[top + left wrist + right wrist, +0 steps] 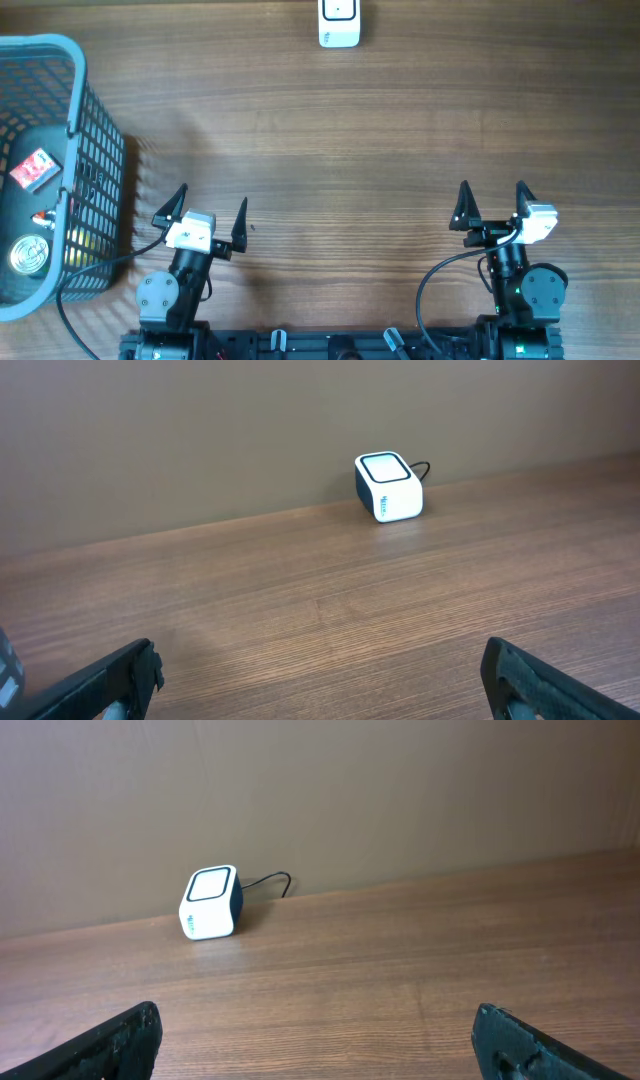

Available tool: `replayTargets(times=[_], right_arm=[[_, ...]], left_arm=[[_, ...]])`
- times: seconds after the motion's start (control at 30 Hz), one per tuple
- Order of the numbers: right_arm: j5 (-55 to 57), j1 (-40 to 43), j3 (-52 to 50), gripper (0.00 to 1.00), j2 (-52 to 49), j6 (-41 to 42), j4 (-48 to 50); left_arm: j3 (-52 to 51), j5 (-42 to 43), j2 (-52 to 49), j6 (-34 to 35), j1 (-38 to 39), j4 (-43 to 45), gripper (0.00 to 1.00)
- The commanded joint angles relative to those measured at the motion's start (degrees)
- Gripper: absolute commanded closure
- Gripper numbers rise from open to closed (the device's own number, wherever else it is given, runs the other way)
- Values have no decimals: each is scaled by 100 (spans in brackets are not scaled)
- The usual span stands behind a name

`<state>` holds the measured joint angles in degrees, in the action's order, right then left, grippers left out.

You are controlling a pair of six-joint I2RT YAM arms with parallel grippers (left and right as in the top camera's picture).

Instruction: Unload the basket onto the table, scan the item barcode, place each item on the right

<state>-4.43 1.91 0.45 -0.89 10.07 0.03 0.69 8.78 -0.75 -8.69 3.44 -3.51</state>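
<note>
A white barcode scanner [339, 23] with a dark cable sits at the table's far edge; it also shows in the left wrist view, scanner [388, 487], and in the right wrist view, scanner [211, 903]. A blue basket [90, 150] at the left holds items: a red box [32, 170] and a round tin [30, 256]. My left gripper [212, 209] stands open near the front edge, just right of the basket, nothing between its fingers. Over at the front right, my right gripper [493, 200] is open and empty too.
Bare wooden table [340, 150] stretches between the grippers and the scanner. A brown wall [200, 420] rises behind the scanner. Both arm bases sit along the front edge.
</note>
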Motion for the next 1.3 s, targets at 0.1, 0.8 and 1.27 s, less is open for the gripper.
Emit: replayTargets(times=[0.1,0.8,1.27], right_arm=[[39,-24,-15,0,31,48,13],[39,-24,-15,0,31,50,13],[39,-24,-15,0,31,48,11]], left_arm=[[-37,411,37,254,31,476,0],[5075,-518,-3012,1377,26,-1646,0],[9289,-1565,-6133,1803,-754,-3574,0]])
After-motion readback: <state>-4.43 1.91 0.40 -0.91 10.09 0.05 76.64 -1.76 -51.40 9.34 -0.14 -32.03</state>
